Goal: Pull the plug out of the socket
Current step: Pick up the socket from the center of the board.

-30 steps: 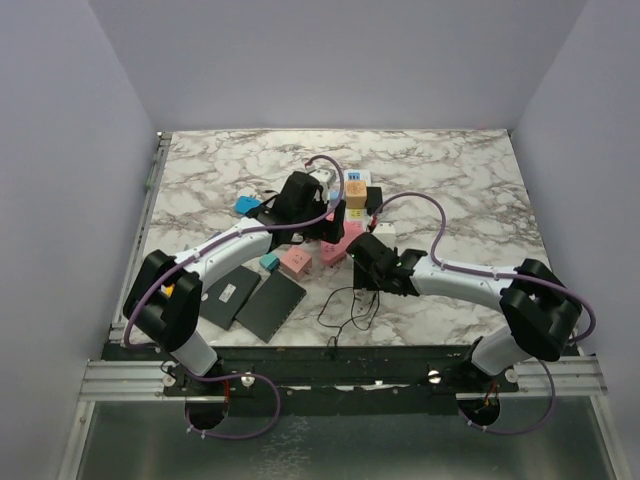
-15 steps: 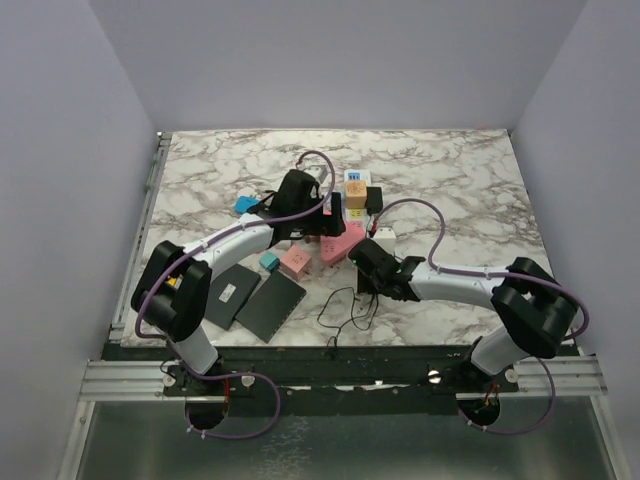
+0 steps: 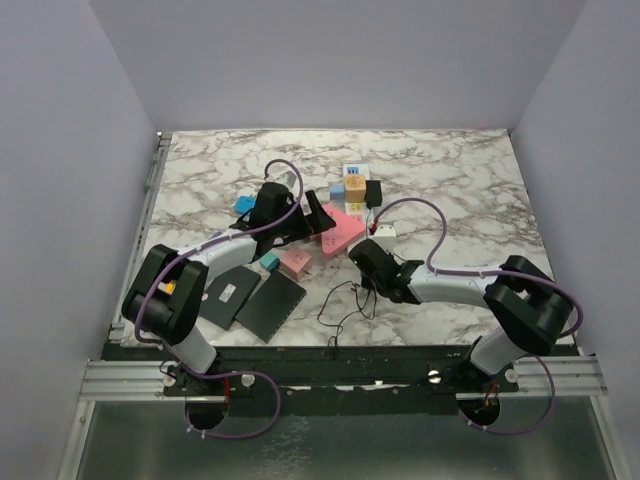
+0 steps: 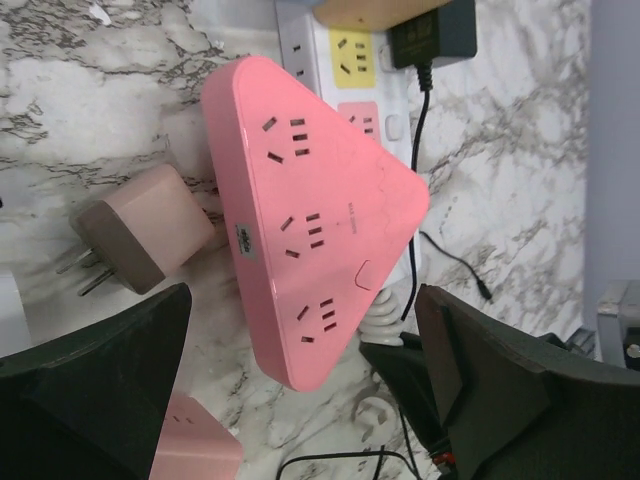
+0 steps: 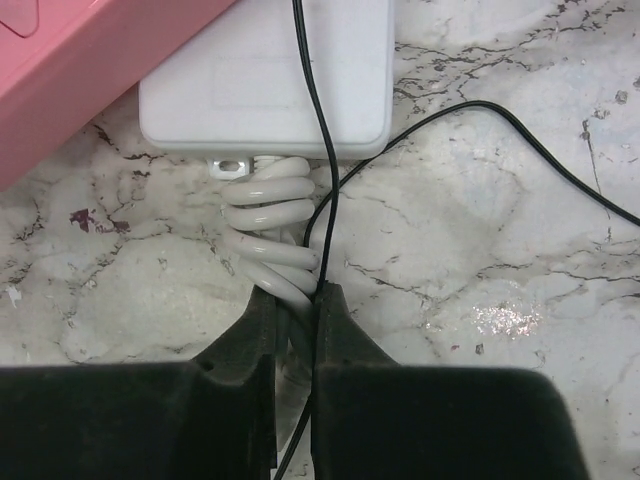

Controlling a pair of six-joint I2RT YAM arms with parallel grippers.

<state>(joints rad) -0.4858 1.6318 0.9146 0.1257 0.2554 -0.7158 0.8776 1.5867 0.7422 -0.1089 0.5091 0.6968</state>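
Note:
The socket point(image 3: 353, 183) is a long white strip at mid-table, its outlets marked in colours point(image 4: 352, 55). A black plug point(image 3: 373, 193) sits in it near the far end point(image 4: 432, 30), trailing a thin black cable point(image 5: 311, 110). My right gripper point(image 5: 295, 300) is shut on the socket's coiled white cord point(image 5: 262, 225) just below the strip's near end point(image 5: 270, 80), with the black cable caught alongside; from above it point(image 3: 360, 250) lies low on the table. My left gripper point(image 4: 300, 400) is open, its fingers point(image 4: 100, 370) either side of a pink triangular power strip point(image 4: 310, 220), above it point(image 3: 322, 218).
The pink triangle point(image 3: 343, 228) lies against the white strip. A wooden cube point(image 3: 355, 190) sits on the strip. A pink adapter point(image 4: 140, 235), a pink block point(image 3: 296, 262), teal point(image 3: 269, 261) and blue point(image 3: 244, 205) blocks, and black pads point(image 3: 270, 305) lie left. Black cable loops point(image 3: 345, 305) lie near the front.
My right gripper has closed on the white cord. My left arm has drawn back to the left, uncovering the pink triangular strip, which now lies a little farther back.

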